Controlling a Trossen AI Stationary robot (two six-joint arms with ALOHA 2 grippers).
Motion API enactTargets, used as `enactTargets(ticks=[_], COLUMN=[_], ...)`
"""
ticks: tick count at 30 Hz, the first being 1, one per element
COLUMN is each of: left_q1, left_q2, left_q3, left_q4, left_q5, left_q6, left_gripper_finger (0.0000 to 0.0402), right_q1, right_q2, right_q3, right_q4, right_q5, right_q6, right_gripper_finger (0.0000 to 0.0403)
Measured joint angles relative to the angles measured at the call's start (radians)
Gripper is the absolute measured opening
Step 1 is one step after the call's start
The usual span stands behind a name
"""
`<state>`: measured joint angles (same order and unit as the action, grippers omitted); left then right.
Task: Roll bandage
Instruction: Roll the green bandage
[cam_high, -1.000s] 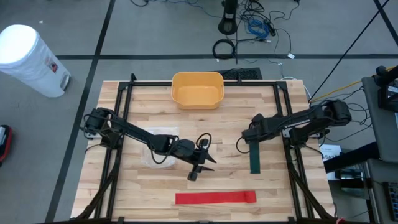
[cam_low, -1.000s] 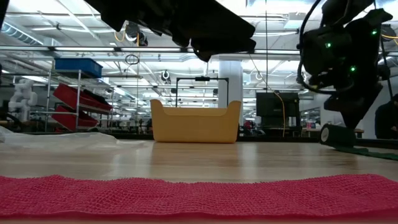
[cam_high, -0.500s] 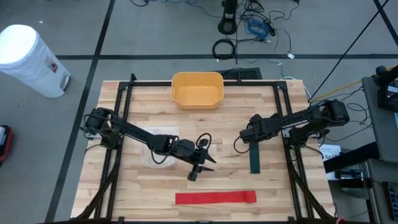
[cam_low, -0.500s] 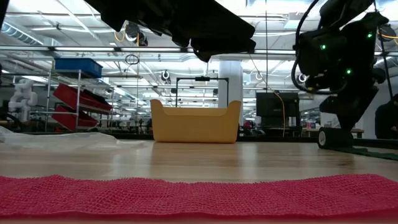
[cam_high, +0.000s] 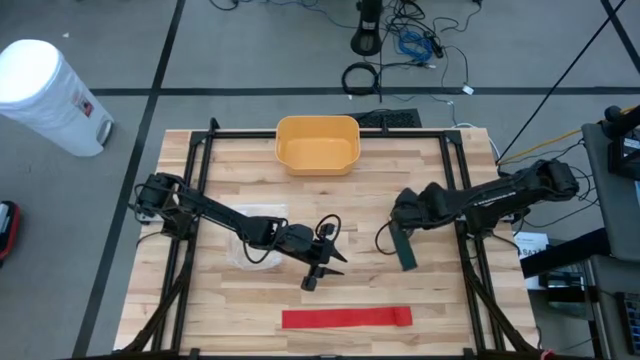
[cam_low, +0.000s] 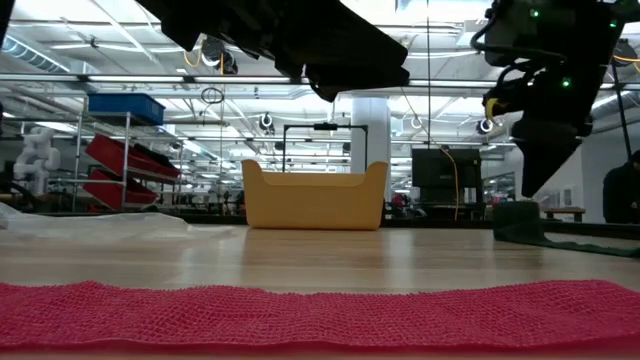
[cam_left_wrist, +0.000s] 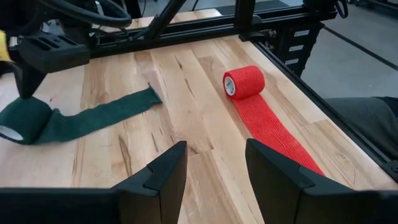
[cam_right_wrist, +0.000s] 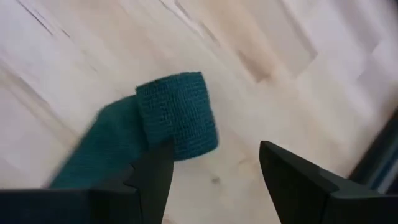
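Observation:
A dark green bandage (cam_high: 404, 250) lies on the table's right part. Its rolled end (cam_right_wrist: 179, 114) is the far end, and a flat tail (cam_left_wrist: 102, 112) runs toward the near edge. My right gripper (cam_right_wrist: 214, 165) is open, tipped downward just above and behind the roll (cam_low: 518, 220). A red bandage (cam_high: 345, 318) lies flat along the near edge, with a small roll (cam_left_wrist: 244, 82) at its right end. My left gripper (cam_left_wrist: 214, 163) is open and empty, held above the table's middle (cam_high: 320, 268). My right gripper stands over the green roll's top (cam_right_wrist: 168, 134) with one fingertip (cam_right_wrist: 160, 152) right at it. I cannot tell whether the fingertip touches the roll. The roll lies on the table between the spread fingers' line and the far side.
A yellow bin (cam_high: 317, 145) stands at the far edge, middle. A clear plastic bag (cam_high: 255, 247) lies under my left arm. Black frame rails (cam_high: 462, 190) run along the table's sides. Bare wood lies between the two bandages.
My right gripper has risen and tipped its fingers downward. The green roll has shifted to the left and turned. The flat tail now lies a little slanted.

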<state>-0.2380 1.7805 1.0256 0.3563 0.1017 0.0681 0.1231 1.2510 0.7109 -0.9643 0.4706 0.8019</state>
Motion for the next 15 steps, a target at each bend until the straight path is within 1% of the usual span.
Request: enactTargets(ticks=[4,6,12,15], left_q1=[0.0,0.0,0.001,0.001], left_q2=[0.0,0.0,0.0,0.0], left_q3=[0.0,0.0,0.0,0.0], left_q4=[0.001,0.001,0.001,0.001], left_q5=[0.0,0.0,0.0,0.0], left_q6=[0.0,0.0,0.0,-0.001], left_gripper_finger=[0.0171,0.0171,0.0171,0.0171], right_q1=[0.017,0.031,0.087,0.107], right_q2=[0.003,0.003,0.008,0.027], right_q3=[0.0,0.0,0.0,0.0], right_q4=[-0.001,0.0,0.0,-0.003], right_q5=[0.065,0.075,0.077,0.075], right_q6=[-0.187,-0.278,-0.294,-0.235], right_gripper_finger=[0.0224,0.0224,0.0224,0.0224])
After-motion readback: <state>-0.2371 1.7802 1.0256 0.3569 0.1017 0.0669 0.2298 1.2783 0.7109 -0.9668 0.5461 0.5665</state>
